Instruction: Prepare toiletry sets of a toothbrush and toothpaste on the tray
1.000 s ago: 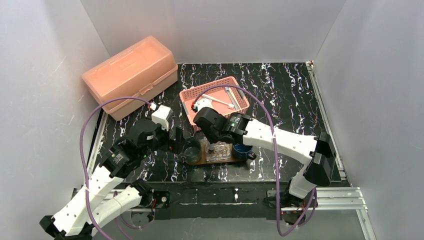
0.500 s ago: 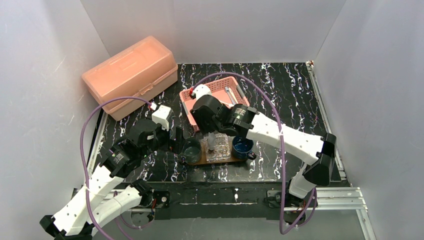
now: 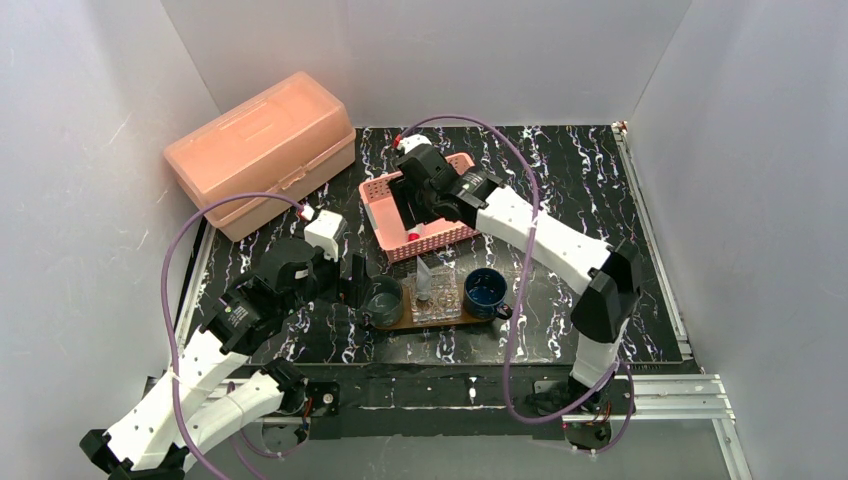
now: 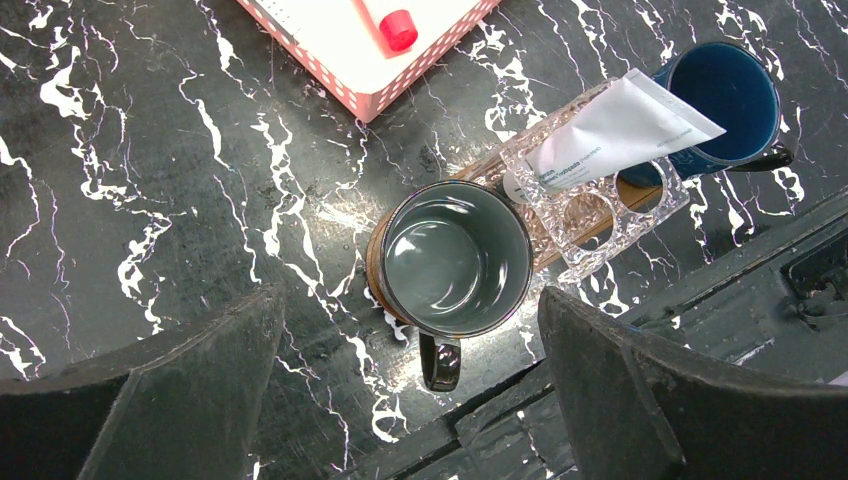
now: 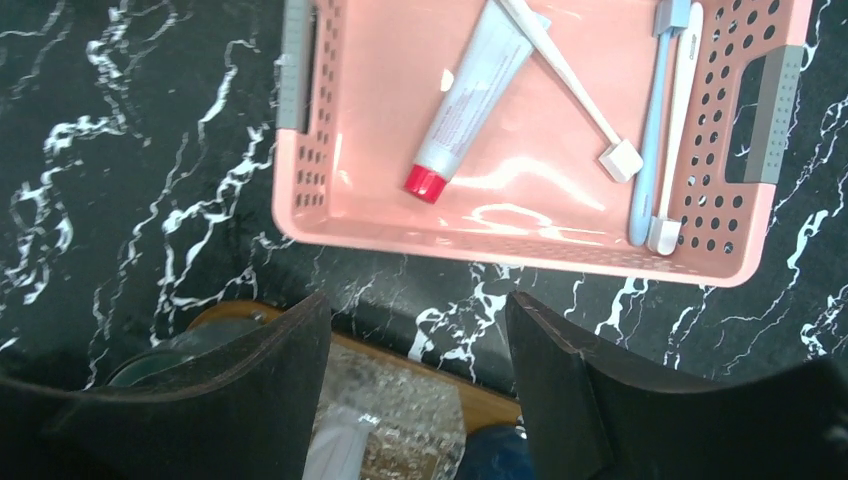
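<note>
1. My right gripper [image 5: 415, 305] is spread wide with nothing in it, hanging over the near wall of the pink basket [image 5: 290, 150]. Ahead of the jaws, inside the basket, lie a red-capped toothpaste tube [image 5: 465, 105], a white toothbrush [image 5: 570, 80] crossing its flat end, and a blue brush [image 5: 652, 130] with a second white brush [image 5: 677, 130] just beside it along the right wall. None of them touch my fingers.
2. My left gripper [image 4: 408, 300] is also wide open and empty, above the grey mug [image 4: 455, 258] at the left end of the tray [image 4: 372, 262]. A silvery tube [image 4: 610, 135] leans in the clear holder [image 4: 570, 250] mid-tray, next to the blue mug [image 4: 725, 95].
3. The mugs and holder cover most of the tray. From above, my right arm hides much of the basket.
4. A second ago my right jaws were low over the holder. Now they've lifted back to the basket, and the silvery tube stays behind. The left arm hasn't budged.
</note>
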Controlling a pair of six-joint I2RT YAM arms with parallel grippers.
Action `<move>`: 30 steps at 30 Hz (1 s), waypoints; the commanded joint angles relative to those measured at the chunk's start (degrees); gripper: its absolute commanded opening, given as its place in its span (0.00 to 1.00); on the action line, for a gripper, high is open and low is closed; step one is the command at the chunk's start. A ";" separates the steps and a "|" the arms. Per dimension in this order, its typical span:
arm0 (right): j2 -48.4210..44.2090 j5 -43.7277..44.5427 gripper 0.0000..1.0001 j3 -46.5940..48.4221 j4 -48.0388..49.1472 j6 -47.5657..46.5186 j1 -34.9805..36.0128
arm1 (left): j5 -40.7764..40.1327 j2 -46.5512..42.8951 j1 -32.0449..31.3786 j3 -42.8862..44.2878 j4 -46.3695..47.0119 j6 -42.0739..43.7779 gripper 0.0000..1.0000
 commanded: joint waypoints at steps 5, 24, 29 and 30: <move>7.19 -6.83 0.74 2.06 6.02 0.02 -6.71 | -0.07 0.00 0.08 -0.53 0.06 0.55 0.98; 25.89 -12.21 0.81 7.75 11.47 7.13 -11.75 | 1.55 0.53 0.03 -0.53 0.52 0.64 0.98; 29.77 -13.38 0.82 11.10 10.97 7.90 -12.07 | 1.59 0.36 -0.03 -0.62 0.63 0.63 0.98; 30.42 -13.63 0.82 11.64 10.85 7.95 -12.10 | 1.60 0.35 -0.01 -0.62 0.63 0.64 0.98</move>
